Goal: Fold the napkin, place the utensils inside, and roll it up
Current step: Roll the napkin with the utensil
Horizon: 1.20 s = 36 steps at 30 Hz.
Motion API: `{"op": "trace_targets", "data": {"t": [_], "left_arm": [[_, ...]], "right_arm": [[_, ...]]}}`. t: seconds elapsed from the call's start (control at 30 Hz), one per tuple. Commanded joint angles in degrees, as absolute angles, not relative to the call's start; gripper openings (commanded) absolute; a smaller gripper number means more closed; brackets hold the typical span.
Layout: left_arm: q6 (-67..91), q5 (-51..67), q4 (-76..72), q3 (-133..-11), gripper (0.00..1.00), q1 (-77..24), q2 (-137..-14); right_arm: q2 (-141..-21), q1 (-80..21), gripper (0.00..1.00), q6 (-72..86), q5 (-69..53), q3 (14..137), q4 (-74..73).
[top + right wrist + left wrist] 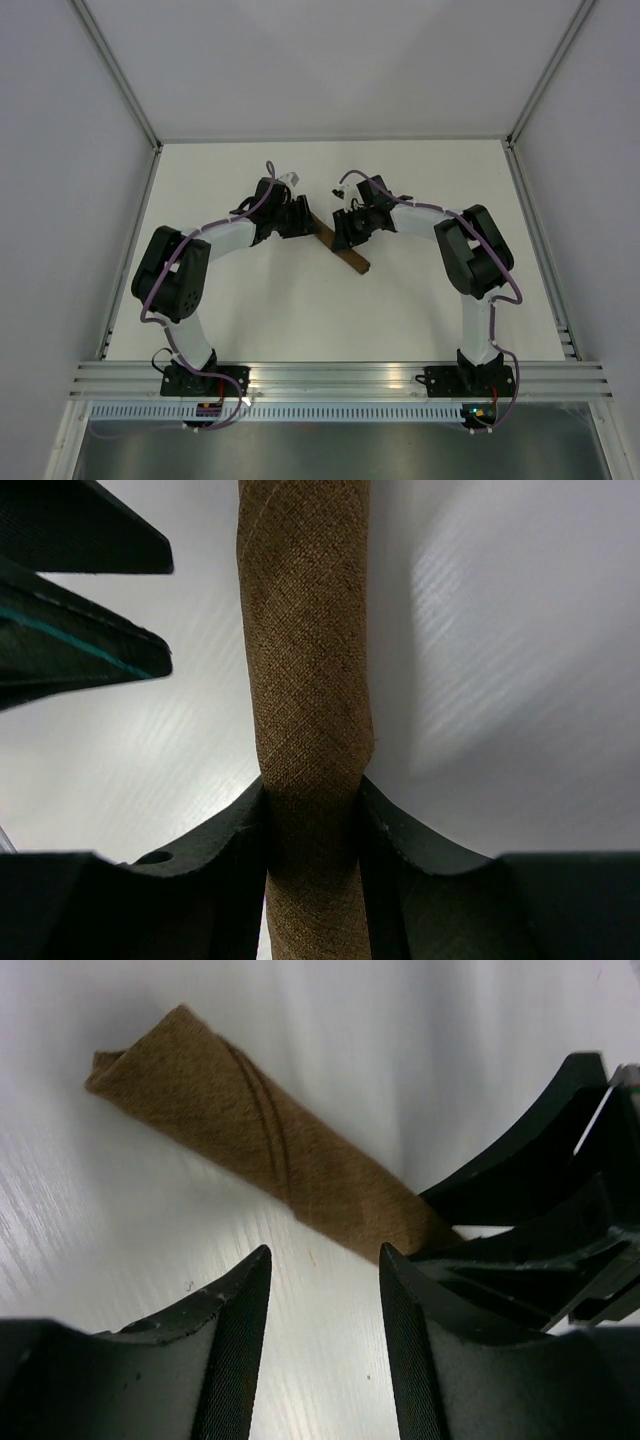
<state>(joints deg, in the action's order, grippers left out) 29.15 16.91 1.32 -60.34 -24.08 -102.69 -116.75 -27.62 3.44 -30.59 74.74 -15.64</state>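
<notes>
The napkin [352,258] is a tight brown roll lying aslant on the white table between the two arms. My right gripper [340,232] is shut on the roll, and its jaws pinch the cloth [305,630] from both sides in the right wrist view [312,785]. My left gripper [305,218] is open and empty, just beside the roll's far end. In the left wrist view it [325,1255] stands over bare table with the roll [260,1140] just ahead. The knife is hidden.
The white table [300,310] is bounded by grey enclosure walls [60,180] and a metal rail [330,378] at the near edge. The right gripper's black body [540,1220] crowds the left wrist view, and the left fingers [80,600] show in the right wrist view.
</notes>
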Motion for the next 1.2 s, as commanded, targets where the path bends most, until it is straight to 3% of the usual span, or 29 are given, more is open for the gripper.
{"op": "trace_targets", "data": {"t": [0.0, 0.8, 1.03, 1.17], "left_arm": [[32.61, 14.24, -4.65, -60.65, 0.53, -24.17, -102.22], [28.92, 4.66, 4.39, -65.82, 0.55, -24.17, -103.43], [27.78, 3.51, 6.77, -68.90, 0.55, -24.17, -108.89], [27.42, 3.52, 7.47, -69.96, 0.54, -24.17, -110.65]], "right_arm": [[-121.81, -30.23, 0.44, 11.06, -25.75, 72.86, -16.17], [-123.14, -31.29, 0.45, 14.68, -25.49, 74.18, -13.54], [-122.08, -31.38, 0.59, 14.06, -26.80, 75.23, -14.76], [-121.55, -31.29, 0.60, 13.80, -28.21, 76.11, -15.73]]}}
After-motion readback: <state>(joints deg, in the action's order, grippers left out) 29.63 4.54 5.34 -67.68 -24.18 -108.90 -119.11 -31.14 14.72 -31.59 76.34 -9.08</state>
